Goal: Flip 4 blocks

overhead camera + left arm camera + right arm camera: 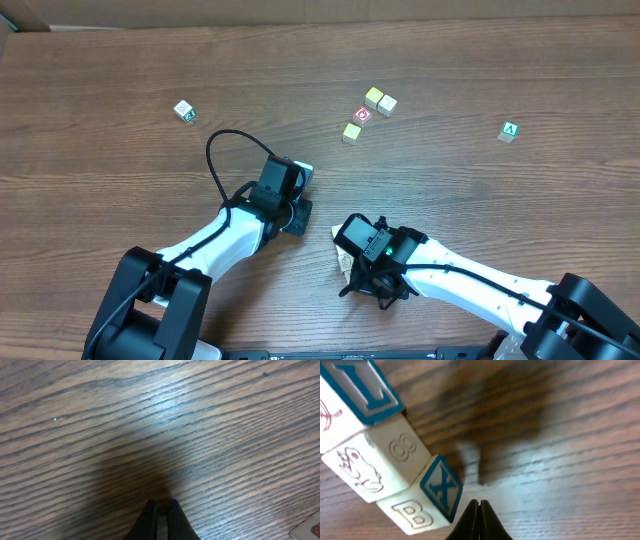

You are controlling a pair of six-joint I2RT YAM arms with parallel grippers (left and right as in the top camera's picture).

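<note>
Your right gripper (479,506) is pressed together on nothing, its tips just right of a row of three touching cubes (395,467). Your left gripper (161,505) is likewise closed and empty above the wooden table (210,420). Farther out, three blocks (387,104) cluster beside a red-faced cube (362,115), and two more blocks sit well apart, one to the left and one to the right.

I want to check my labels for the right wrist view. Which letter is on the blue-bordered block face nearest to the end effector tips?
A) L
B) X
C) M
B: in the right wrist view, the blue-bordered X face lies just beside the tips of the shut right end effector, while the L face is farther off at the top left.
</note>
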